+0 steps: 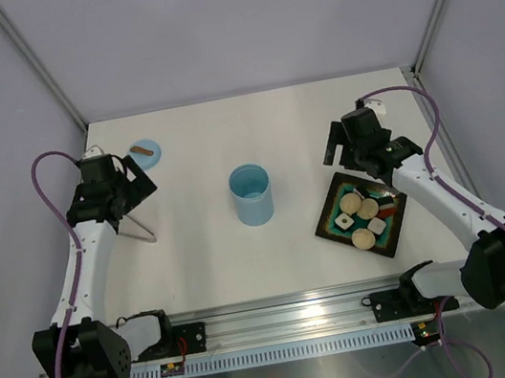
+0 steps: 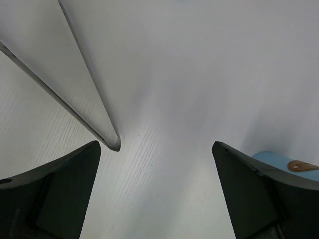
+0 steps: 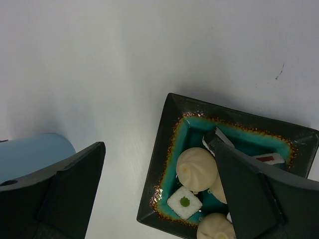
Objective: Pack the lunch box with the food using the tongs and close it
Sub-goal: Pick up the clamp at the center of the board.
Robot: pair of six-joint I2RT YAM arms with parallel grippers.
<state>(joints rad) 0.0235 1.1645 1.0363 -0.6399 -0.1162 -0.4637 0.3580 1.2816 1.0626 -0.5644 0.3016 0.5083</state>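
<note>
The light blue lunch box (image 1: 251, 194) stands upright and uncovered in the middle of the table; the right wrist view catches its side (image 3: 30, 155) at the lower left. The food (image 1: 362, 214), beige buns and white cubes with a red piece, lies on a dark teal-centred plate (image 1: 331, 203). A bun (image 3: 197, 169) and a white cube (image 3: 184, 202) show close up. The silver tongs (image 1: 143, 230) lie on the table by the left arm; one arm of the tongs (image 2: 84, 99) ends beside my left finger. My left gripper (image 1: 142, 183) is open and empty, as is my right gripper (image 1: 340, 160), above the plate's far corner.
A flat blue disc with a brown tab (image 1: 144, 152) lies at the back left, and its edge (image 2: 279, 160) shows behind my right-hand finger in the left wrist view. Grey walls enclose the table on three sides. A metal rail (image 1: 283, 315) runs along the near edge.
</note>
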